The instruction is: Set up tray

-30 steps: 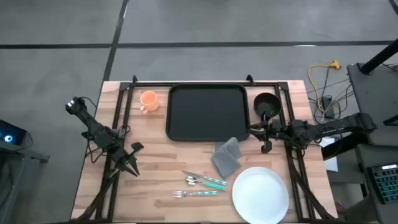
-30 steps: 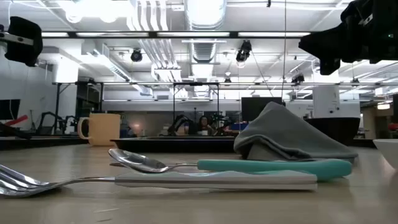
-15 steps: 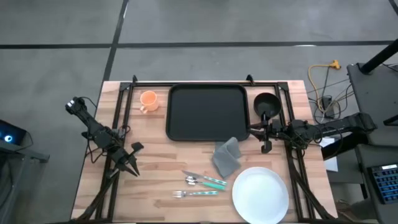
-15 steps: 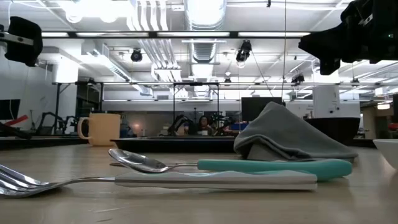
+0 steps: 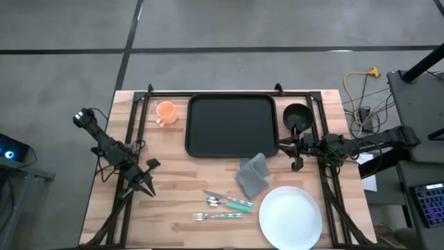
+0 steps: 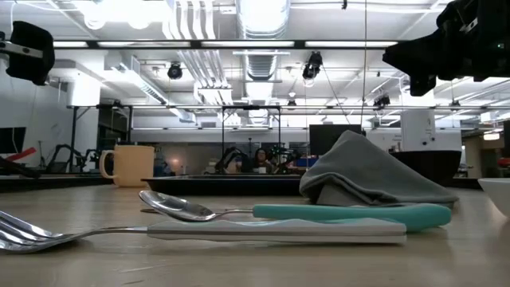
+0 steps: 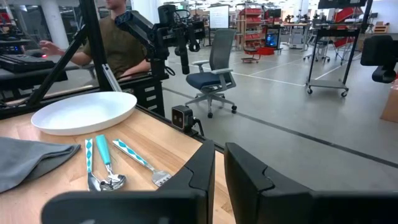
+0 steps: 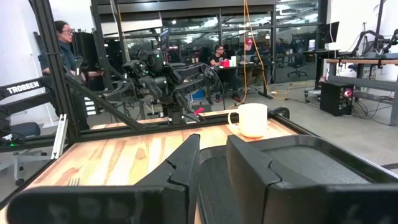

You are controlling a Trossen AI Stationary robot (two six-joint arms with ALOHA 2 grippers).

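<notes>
At the bench's far edge, tray: stiff, light, slick; pinch its rim. Right gripper and left gripper both nearly closed, empty.

Black rectangular tray, rounded corners, low rim, flat, at table's far middle

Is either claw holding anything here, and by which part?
Nothing is held. The left claw and right claw are both nearly shut on air; the tray lies untouched.

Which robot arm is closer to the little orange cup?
Left. The left tool sits nearer the orange cup, on its side of the table. The right tool is beyond the black tray.
</notes>
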